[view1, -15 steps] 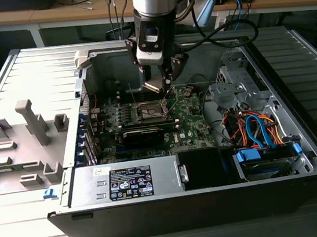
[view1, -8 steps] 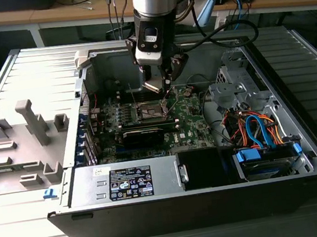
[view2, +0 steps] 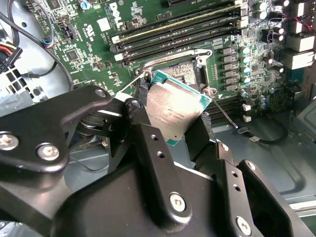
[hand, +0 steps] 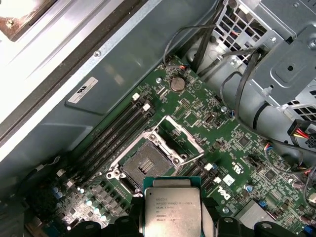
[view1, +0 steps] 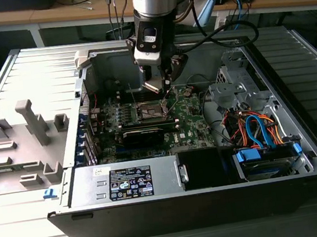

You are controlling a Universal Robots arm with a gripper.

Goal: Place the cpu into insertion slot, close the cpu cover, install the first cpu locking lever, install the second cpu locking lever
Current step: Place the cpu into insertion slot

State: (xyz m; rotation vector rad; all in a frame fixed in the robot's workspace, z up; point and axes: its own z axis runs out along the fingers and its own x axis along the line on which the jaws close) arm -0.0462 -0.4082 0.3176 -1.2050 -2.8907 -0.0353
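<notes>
One cpu (view2: 175, 111), silvery face showing, is pinched by two opposite edges between the black fingers (view2: 148, 143) of the gripper (view2: 173, 118), whose jaws are closed on it. It hangs tilted in the air above the green motherboard (hand: 232, 148), near the insertion slot (hand: 145, 165) but not seated in it. In the first wrist view the slot's dark centre lies bare, and the cpu cover (hand: 181, 138) stands swung up at the slot's far edge. A thin metal locking lever (view2: 227, 117) juts out just beside the socket. Long black memory slots (hand: 118, 131) run alongside it, and a coin cell battery (hand: 177, 84) sits further off. In the exterior view the arm reaches down into an open computer case (view1: 36, 76), with a power supply (view1: 126, 181) along its near wall.
</notes>
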